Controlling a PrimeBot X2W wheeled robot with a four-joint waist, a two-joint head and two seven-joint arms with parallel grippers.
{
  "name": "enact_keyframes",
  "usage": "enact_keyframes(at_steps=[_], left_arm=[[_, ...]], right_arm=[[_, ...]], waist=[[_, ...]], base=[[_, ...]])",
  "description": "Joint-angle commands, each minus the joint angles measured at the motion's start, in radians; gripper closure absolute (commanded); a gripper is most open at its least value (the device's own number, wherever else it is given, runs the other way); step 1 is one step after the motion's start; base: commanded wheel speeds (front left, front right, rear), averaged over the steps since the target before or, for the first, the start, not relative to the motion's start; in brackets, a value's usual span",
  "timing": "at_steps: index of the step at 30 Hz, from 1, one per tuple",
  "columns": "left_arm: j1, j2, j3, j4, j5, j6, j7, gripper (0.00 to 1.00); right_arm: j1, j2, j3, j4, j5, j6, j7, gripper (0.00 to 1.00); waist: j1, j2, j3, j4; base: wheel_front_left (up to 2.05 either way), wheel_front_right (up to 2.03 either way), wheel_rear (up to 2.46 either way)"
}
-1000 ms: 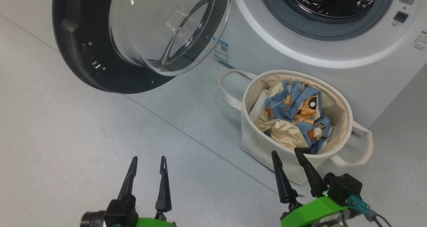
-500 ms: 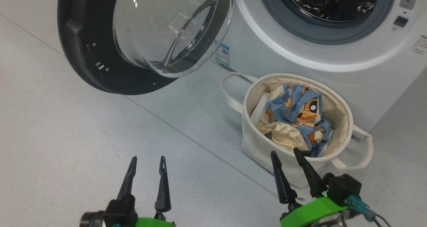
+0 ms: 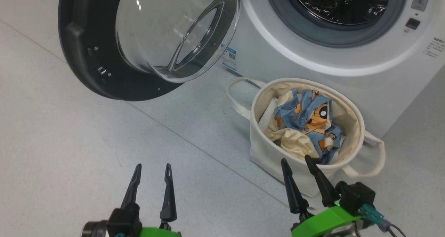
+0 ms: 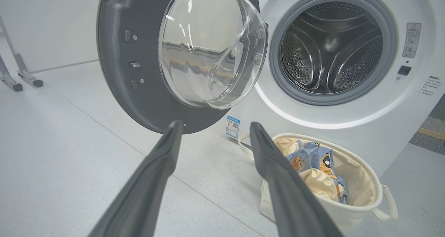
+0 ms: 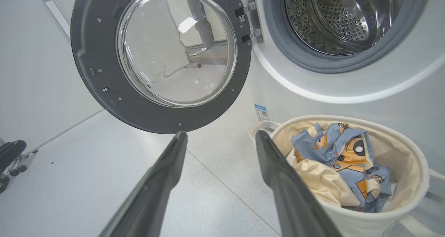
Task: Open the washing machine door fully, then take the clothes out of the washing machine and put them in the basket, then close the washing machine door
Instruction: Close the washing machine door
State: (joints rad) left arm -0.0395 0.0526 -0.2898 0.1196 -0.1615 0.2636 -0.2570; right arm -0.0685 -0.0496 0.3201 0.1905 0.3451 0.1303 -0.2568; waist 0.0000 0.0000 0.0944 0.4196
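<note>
Lying crumpled in basket [image 3: 265,150]: clothes [image 3: 306,116]; washing machine door [image 3: 79,57] stands open.

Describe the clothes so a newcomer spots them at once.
Start at the white washing machine with its round door swung open. On the floor just in front stands a cream canvas basket; the clothes lie bunched inside. Their blue print with orange cartoon faces sets them apart from the basket's plain cream sides.

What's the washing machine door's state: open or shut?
Open. The washing machine door stands swung wide, leaving the steel drum fully exposed.
</note>
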Motion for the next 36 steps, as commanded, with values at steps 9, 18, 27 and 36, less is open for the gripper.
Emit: enact_keyframes(at_steps=[9, 18, 27, 36], left_arm=[[-0.019, -0.002, 0.036, -0.026, 0.012, -0.002, -0.005, 0.00], [-0.018, -0.002, 0.037, -0.031, 0.015, 0.002, -0.005, 0.00], [-0.027, -0.002, 0.086, -0.113, -0.029, -0.025, -0.005, 1.00], [-0.038, 0.003, 0.404, -0.314, -0.065, -0.146, -0.005, 1.00]], right_arm=[[-0.005, -0.001, 0.030, -0.028, 0.010, 0.000, -0.005, 0.00], [-0.004, -0.001, 0.028, -0.030, 0.010, 0.000, -0.005, 0.00], [-0.010, -0.001, 0.023, -0.029, 0.002, 0.000, -0.005, 0.00], [-0.022, -0.001, 0.009, -0.029, -0.029, 0.000, -0.005, 0.00]], waist=[[0.0000, 0.0000, -0.005, -0.004], [0.0000, 0.0000, -0.005, -0.004], [0.0000, 0.0000, 0.014, -0.001], [0.0000, 0.0000, 0.068, 0.002]], base=[[0.00, 0.00, 0.00], [0.00, 0.00, 0.00], [0.00, 0.00, 0.00], [0.00, 0.00, 0.00]])
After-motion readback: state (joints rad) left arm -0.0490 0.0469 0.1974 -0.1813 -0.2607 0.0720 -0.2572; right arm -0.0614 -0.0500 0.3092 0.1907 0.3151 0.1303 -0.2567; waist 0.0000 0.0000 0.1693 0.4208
